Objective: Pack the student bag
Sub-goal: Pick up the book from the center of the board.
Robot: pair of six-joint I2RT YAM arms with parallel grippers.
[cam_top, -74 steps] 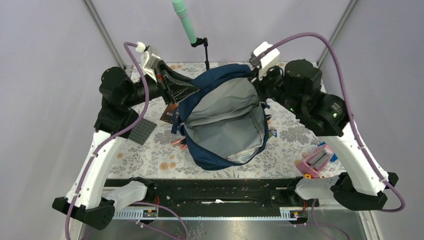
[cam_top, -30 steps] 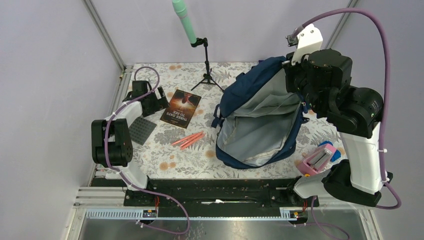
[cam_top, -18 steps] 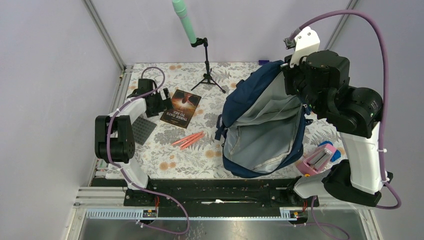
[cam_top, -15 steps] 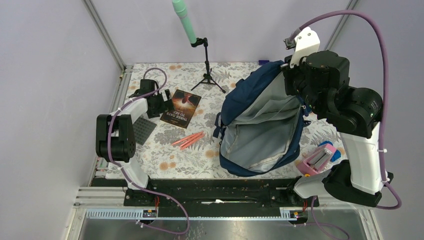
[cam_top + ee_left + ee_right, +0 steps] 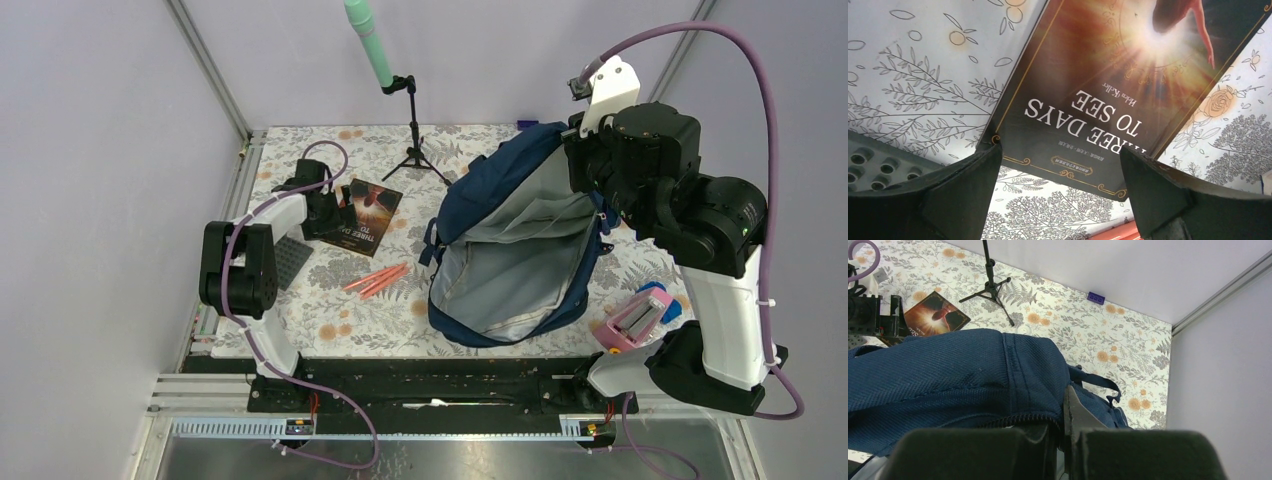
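Around, on floral cloth (image 5: 330,320): dark book (image 5: 1108,85) titled "Three Days to See", lying flat, far left. Grey studded plate (image 5: 878,162) just beside the book's near-left edge. Three red pens (image 5: 378,281) together, near the book, between it and the bag. Tripod (image 5: 412,150) at the far edge carrying a green cylinder (image 5: 368,42); legs planted between book and bag. Pink and blue item (image 5: 637,318) near right, close to the right arm's base. Small purple block (image 5: 1096,297) against the far wall.

Left gripper (image 5: 1058,165): fingers spread wide, holding nothing, straddling the book's near corner from above; contact with the cover not discernible. Studded plate just outside the left finger (image 5: 968,185).

Against 2.5 s ago: left arm then up at the bag's left rim, book mostly hidden beside the bag; now off the bag, pulled in low over the book. One second ago still at the plate's side, since crept onto the book corner. Bag carried rightward, its left side sunk lower.

Student bag (image 5: 510,250): centre-right, navy, mouth gaping toward the near-left, grey lining showing. Right gripper (image 5: 1063,432) clamped tight on the bag's top rim by the zip, holding that far end up; lower end resting on the cloth. Well apart from the left gripper.
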